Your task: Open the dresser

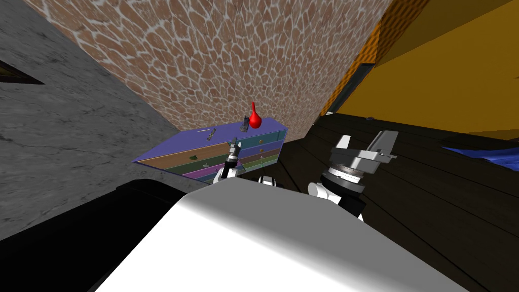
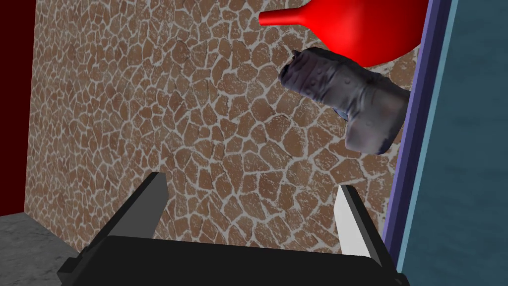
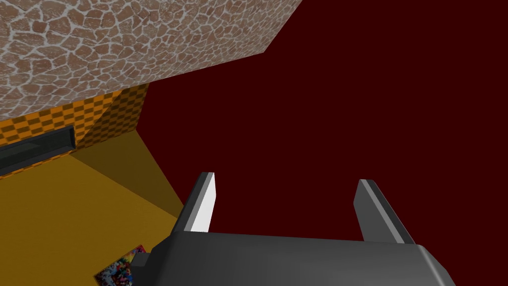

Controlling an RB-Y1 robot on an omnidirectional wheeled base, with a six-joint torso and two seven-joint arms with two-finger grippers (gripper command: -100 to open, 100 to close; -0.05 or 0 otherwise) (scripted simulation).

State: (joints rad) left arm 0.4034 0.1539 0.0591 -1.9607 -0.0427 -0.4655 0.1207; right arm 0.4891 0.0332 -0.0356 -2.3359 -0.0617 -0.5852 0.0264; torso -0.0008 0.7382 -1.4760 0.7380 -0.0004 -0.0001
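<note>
The dresser stands against the stone-patterned wall, with a purple top and drawer fronts in teal, tan, green and purple, all shut, each with a small knob. On its top are a red vase and a dark boot-like object. My left gripper hangs open just in front of the upper drawers. In its wrist view the left gripper is empty beside the dresser's purple edge and teal front, with the boot and vase beyond. My right gripper is raised off to the right, and the right gripper is open and empty.
A grey marbled wall runs along the left. Dark wood floor spreads to the right, with a blue object at its far edge below yellow walls. A black mass lies low on the left by my chest.
</note>
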